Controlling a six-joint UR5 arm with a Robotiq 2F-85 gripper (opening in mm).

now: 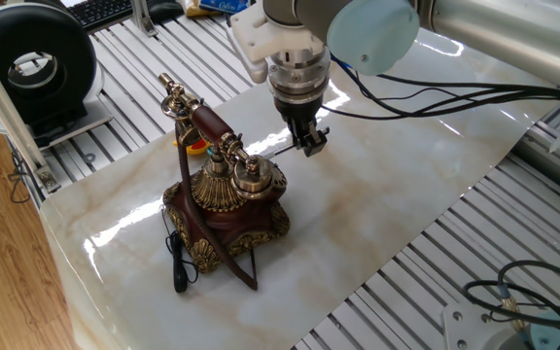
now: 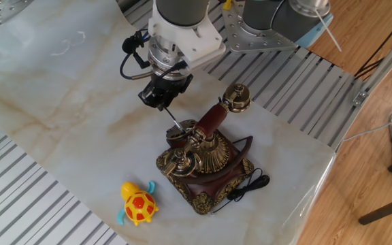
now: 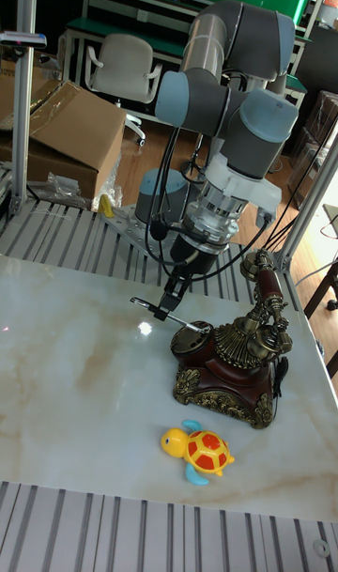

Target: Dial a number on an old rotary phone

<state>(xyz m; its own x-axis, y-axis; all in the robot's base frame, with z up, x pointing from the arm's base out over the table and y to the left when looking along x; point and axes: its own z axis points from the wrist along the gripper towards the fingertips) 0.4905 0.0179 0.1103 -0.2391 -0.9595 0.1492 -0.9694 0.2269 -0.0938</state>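
Observation:
The old rotary phone [image 1: 224, 202] [image 2: 206, 162] [image 3: 228, 367] stands on the marble slab, dark red-brown with brass filigree. Its reddish handset [image 1: 205, 121] [image 2: 211, 120] [image 3: 266, 293] lies in the tall cradle, and a black cord [image 1: 177, 262] trails beside the base. My gripper [image 1: 309, 143] [image 2: 156, 99] [image 3: 174, 302] hovers just beside the dial side of the phone, shut on a slim black-and-silver pen [image 1: 278, 152] [image 2: 175, 122] [image 3: 167, 316]. The pen slants down with its tip at the dial face; the dial holes are too small to make out.
A yellow-and-orange toy turtle [image 2: 138, 204] [image 3: 199, 452] lies on the slab near the phone. A black round device [image 1: 35, 60] and a keyboard [image 1: 100, 10] sit past the slab's edge. Loose cables [image 1: 513, 297] lie on the slatted table; a cardboard box [image 3: 66, 131] stands behind.

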